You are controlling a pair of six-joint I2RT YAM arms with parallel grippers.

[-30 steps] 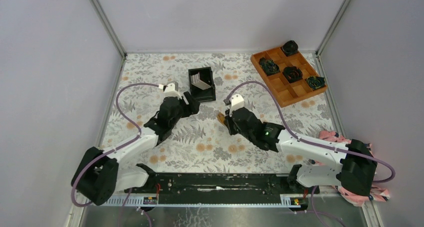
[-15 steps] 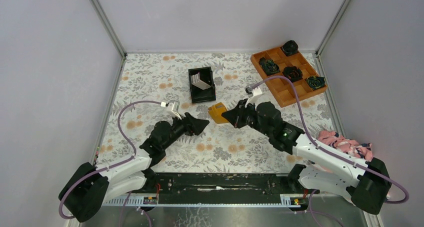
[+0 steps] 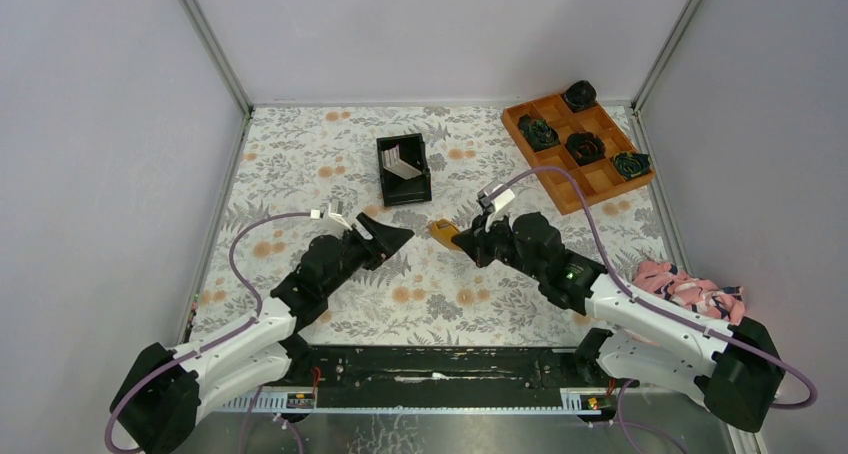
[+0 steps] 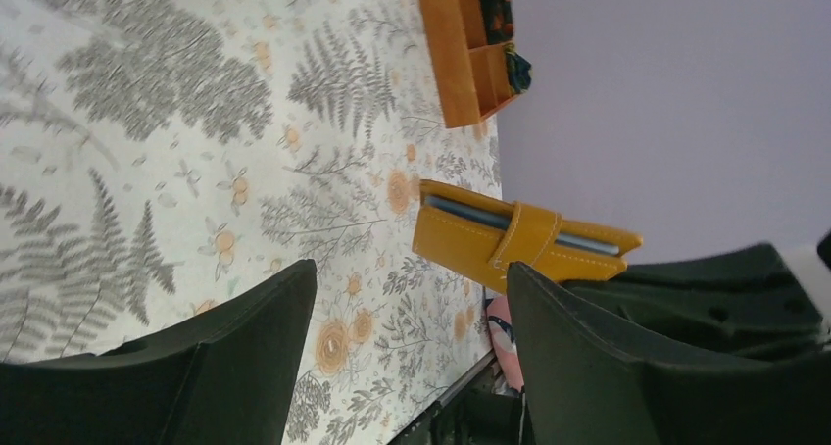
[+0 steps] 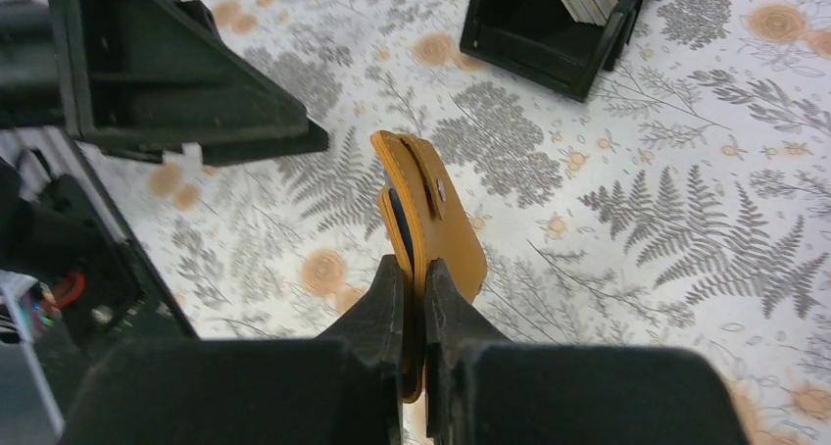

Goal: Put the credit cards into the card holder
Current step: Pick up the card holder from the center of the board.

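Credit cards (image 3: 399, 161) inside black bin (image 3: 407, 193)

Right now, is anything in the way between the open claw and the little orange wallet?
No, nothing I can see. The left gripper is open and points at the card holder, which the right gripper pinches by one edge. Only the flowery table shows in the gap between them.

Card holder (image 4: 490, 234) before left end effector (image 4: 412, 273)
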